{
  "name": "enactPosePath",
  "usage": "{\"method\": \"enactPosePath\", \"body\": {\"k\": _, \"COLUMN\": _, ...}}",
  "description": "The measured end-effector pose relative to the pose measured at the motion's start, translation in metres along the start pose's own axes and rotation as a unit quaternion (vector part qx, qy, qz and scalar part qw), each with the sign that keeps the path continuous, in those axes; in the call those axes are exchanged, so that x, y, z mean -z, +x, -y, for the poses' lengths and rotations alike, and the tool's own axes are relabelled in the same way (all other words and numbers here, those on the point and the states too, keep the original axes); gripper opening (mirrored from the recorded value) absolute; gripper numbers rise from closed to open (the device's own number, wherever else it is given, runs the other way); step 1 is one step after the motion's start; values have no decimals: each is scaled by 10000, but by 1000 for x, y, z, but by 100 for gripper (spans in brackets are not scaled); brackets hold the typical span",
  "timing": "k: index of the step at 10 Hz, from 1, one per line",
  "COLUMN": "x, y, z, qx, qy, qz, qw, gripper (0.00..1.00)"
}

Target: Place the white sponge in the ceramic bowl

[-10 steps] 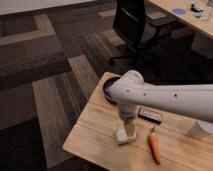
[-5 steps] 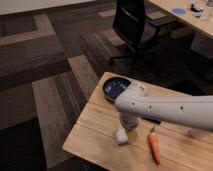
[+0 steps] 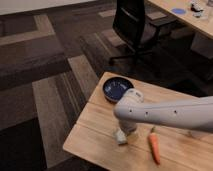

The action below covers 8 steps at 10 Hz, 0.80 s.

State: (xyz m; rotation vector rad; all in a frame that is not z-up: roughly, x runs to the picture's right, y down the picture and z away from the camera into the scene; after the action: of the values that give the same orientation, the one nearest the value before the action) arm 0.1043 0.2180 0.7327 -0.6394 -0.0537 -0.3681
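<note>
The white sponge [image 3: 121,136] lies on the wooden table [image 3: 95,135] near its front left part. The ceramic bowl [image 3: 117,89], dark blue and shallow, stands at the table's far left corner and looks empty. My white arm reaches in from the right, and its bent end hangs over the sponge. My gripper [image 3: 128,128] points down just behind and above the sponge, mostly hidden under the arm. The sponge sits a short way in front of the bowl.
An orange carrot [image 3: 154,145] lies on the table right of the sponge. A black office chair [image 3: 134,25] stands behind the table on the patterned carpet. A second desk [image 3: 190,15] with small items is at the far right.
My arm has dropped lower over the table and now hides the black box behind it. The sponge has stayed in about the same spot on the table.
</note>
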Motion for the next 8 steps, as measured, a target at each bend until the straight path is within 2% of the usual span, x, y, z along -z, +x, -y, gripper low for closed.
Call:
{"method": "enactPosePath", "body": {"k": 4, "x": -19, "y": 3, "z": -1, "qx": -82, "qy": 19, "qz": -45, "qw": 10000, "gripper": 65}}
{"method": "enactPosePath", "body": {"k": 6, "x": -21, "y": 2, "z": -1, "qx": -141, "qy": 21, "qz": -96, "qw": 9999, "gripper": 63}}
{"method": "enactPosePath", "body": {"k": 7, "x": -16, "y": 2, "z": 3, "qx": -205, "qy": 68, "qz": -116, "qw": 9997, "gripper": 51}}
{"method": "enactPosePath", "body": {"k": 8, "x": -9, "y": 0, "z": 4, "qx": -338, "qy": 26, "qz": -102, "qw": 9994, "gripper": 31}}
